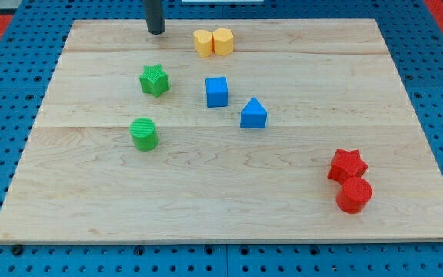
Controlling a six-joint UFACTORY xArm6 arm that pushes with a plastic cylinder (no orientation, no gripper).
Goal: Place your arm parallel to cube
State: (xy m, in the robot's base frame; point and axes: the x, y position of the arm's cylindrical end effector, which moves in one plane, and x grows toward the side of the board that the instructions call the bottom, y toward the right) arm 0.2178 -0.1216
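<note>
One rod, no fingers to report: my tip (155,32) rests near view's top, up-left of blue cube (217,91), apart from it.

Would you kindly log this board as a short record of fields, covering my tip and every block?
tip: my tip, view's top, touching no block
target: blue cube, centre
beside it: blue triangular block
yellow blocks: touching pair, top
green star, green cylinder: left
red star, red cylinder: touching, lower right
surface: wooden board
</note>
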